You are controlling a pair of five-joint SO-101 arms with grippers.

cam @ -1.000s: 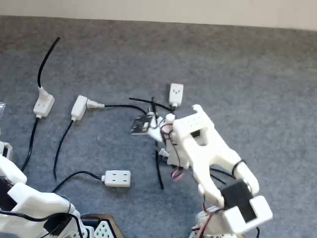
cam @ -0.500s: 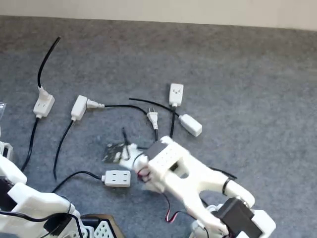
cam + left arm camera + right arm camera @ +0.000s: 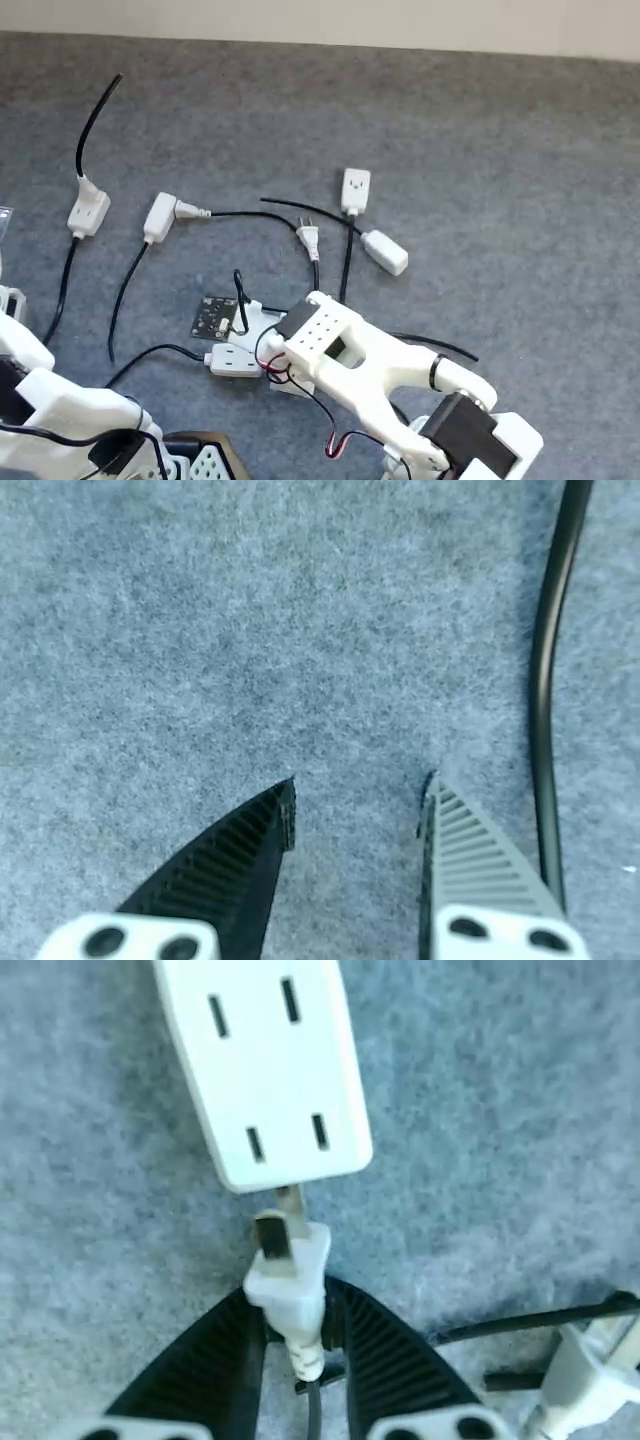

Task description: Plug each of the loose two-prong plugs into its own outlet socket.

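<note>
Right gripper [image 3: 297,1307]: fingers clamped on the plug [image 3: 287,1270], gripping its body just behind the prongs, with the cord trailing back between the fingers.

Outlet [image 3: 262,1065]: lies flat on the carpet [image 3: 200,630], slot face up. In the high view it is toward 7 o'clock of the table, long axis running 3 to 9. Its own cord leaves the 9 o'clock end.

Key relation: the plug sits at the outlet's 3 o'clock short end and points at 9, roughly in line with the long axis. The prong tips are at the end wall, touching it or just short; I cannot tell which. The slots face up and the prongs run nearly level, so the two are not lined up.

Judgement: the plug needs lifting and tipping prongs-down over the nearest slot pair before any push.

Right arm [image 3: 345,355]: stretched low from 5 o'clock toward 10, wrist over the outlet's 3 o'clock end. It is the nearer arm by far.

Left gripper [image 3: 360,780]: fingers apart and holding nothing, above bare carpet, with a black cord [image 3: 545,680] just beside one finger.
</note>
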